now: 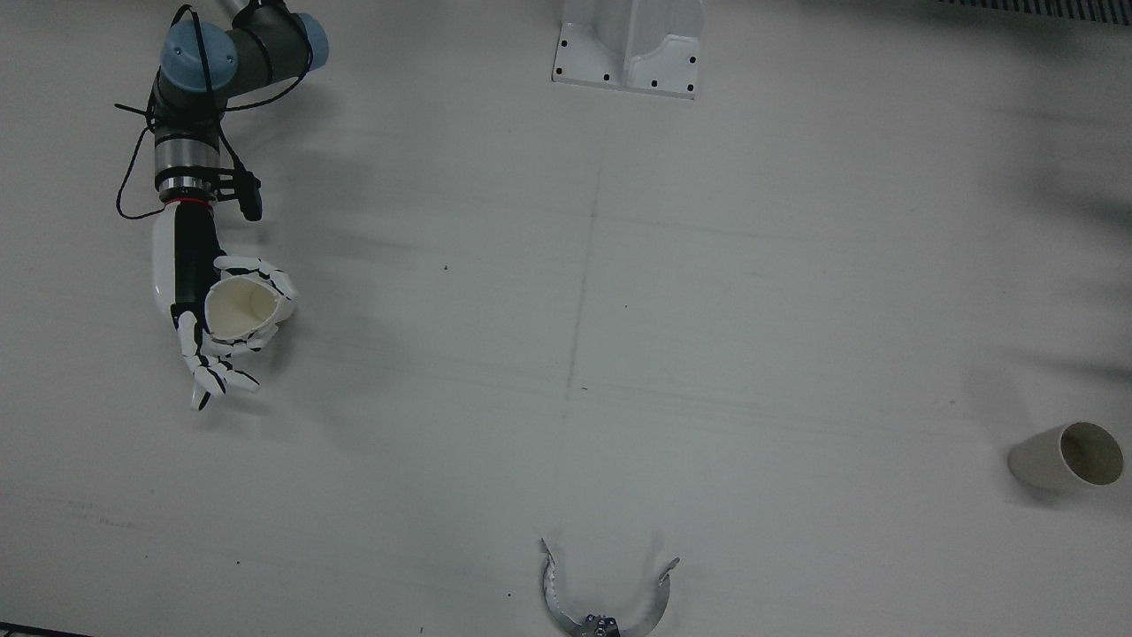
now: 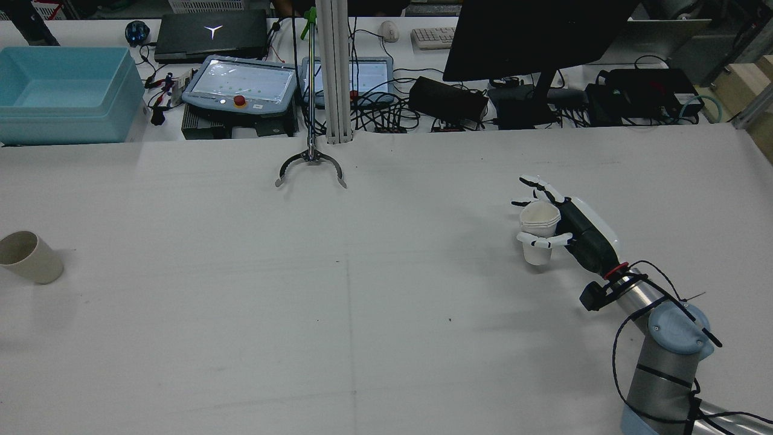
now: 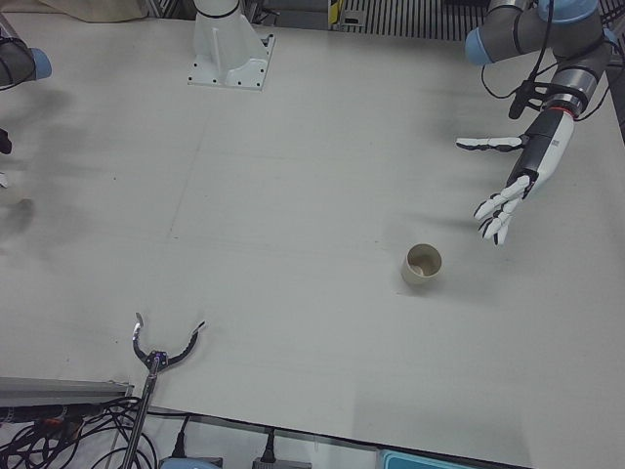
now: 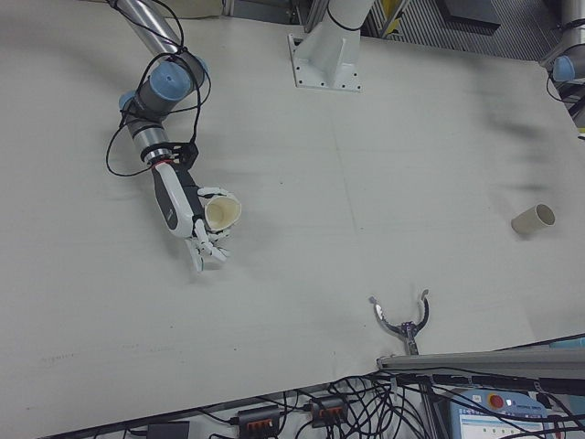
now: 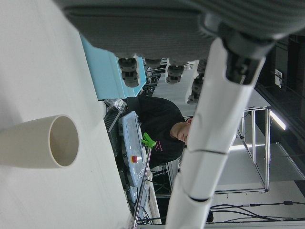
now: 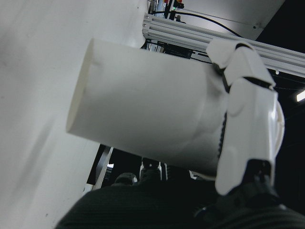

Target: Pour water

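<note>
The right hand (image 2: 558, 223) was closed around a white cup (image 2: 539, 232), holding it upright and, as it seemed, a little above the bench (image 2: 362, 302), probably so that no water is lost before pouring. The second cup (image 2: 27, 257) stood far away on the other side of the bench. Near it the left hand (image 3: 513, 181) was empty with its fingers spread, perhaps waiting to steady this cup. Whether the held cup contained water, I could not tell.
</note>
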